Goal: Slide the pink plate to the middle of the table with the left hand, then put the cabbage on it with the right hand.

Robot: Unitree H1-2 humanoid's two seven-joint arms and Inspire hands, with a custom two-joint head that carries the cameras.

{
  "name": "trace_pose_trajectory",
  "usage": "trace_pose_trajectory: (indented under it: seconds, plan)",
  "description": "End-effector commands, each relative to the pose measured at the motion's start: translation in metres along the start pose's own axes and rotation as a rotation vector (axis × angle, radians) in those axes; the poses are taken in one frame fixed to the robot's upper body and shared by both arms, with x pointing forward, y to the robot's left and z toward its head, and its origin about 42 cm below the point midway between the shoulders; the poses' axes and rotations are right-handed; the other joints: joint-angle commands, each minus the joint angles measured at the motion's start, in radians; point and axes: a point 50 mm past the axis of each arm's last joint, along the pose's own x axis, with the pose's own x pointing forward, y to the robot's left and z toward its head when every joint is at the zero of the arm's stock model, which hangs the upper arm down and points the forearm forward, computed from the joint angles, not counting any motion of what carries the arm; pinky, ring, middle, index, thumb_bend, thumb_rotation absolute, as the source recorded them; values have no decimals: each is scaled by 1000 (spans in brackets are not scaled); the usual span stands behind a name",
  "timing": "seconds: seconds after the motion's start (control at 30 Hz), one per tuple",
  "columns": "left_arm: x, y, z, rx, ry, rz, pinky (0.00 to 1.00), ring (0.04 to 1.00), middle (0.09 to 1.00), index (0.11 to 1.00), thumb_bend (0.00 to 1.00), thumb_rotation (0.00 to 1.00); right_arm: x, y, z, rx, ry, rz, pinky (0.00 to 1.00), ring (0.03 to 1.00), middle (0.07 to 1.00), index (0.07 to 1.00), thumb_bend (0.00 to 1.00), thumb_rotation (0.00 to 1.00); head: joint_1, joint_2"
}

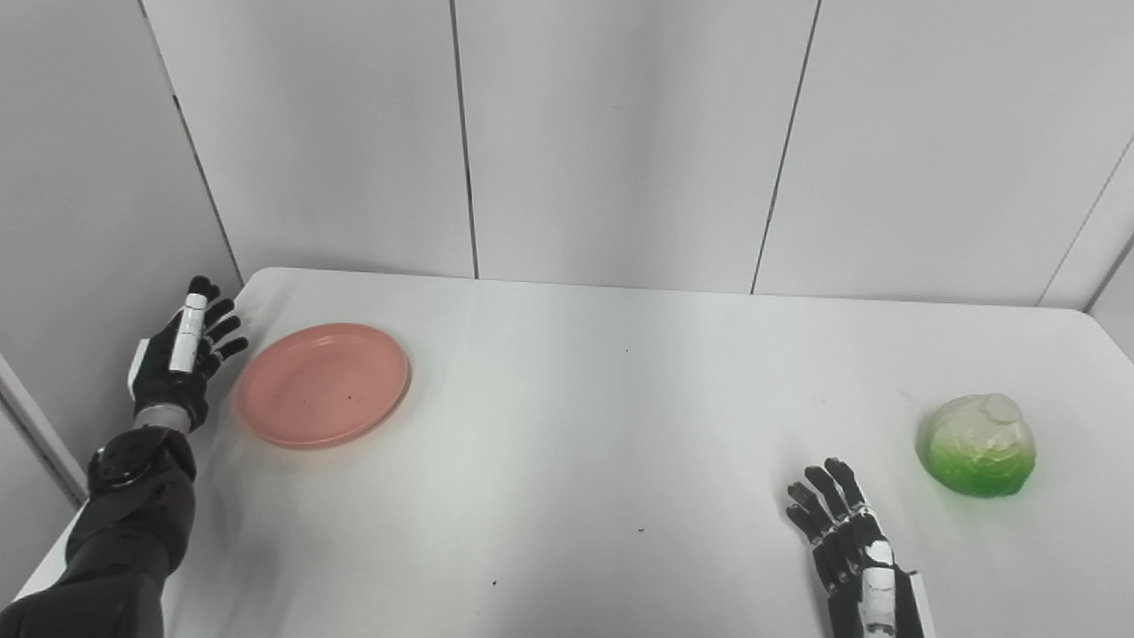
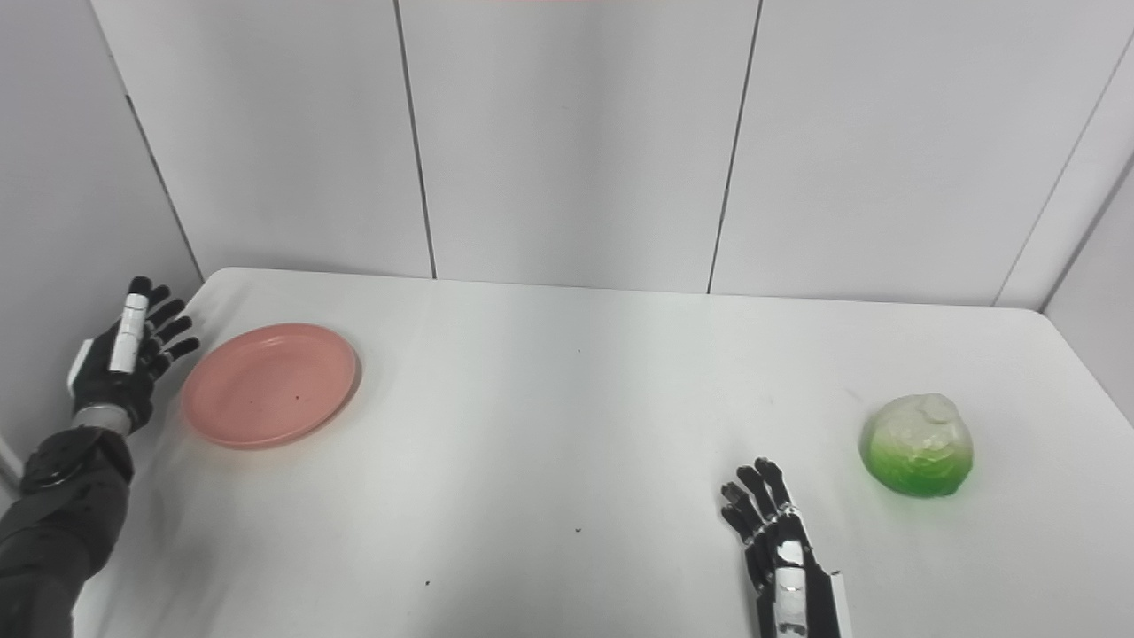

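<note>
At 5 o'clock on the white tabletop (image 1: 567,461), the right hand (image 1: 846,540) lies low, fingers (image 1: 819,501) spread and holding nothing, pointing toward 12. The cabbage (image 1: 979,445) sits at 3 o'clock, rounded with no clear long axis, pale crown up, apart from that hand. At 9 o'clock the pink plate (image 1: 323,384) lies flat; the left hand (image 1: 182,359) hovers just beside its left rim, fingers splayed, empty. Both views show the same things.
</note>
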Motion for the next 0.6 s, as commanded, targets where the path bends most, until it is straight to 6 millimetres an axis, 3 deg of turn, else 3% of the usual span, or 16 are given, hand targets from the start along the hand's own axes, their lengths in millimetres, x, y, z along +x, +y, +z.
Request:
trace_pose_trajectory:
  seconds: [0.0,0.1,0.4,0.57]
  plan:
    - [18,-14,36,-5,-96,-49,776,831,839,804,999,738,-33,-1,-14,4,114,-43,865,857,893,898,800,959,-2,4]
    - [16,-19,30,4,-84,-83,797,844,851,820,1000,751,-34,-1,-12,3,114,-49,860,855,893,897,806,952,-2,10]
    - [8,-44,13,69,-93,-190,726,856,862,837,941,775,-32,-1,-13,7,116,-50,851,852,889,894,816,940,-3,11]
    - [6,-56,6,62,-65,-218,729,854,860,838,965,774,-32,1,-12,8,115,-49,848,856,893,896,816,940,-8,14]
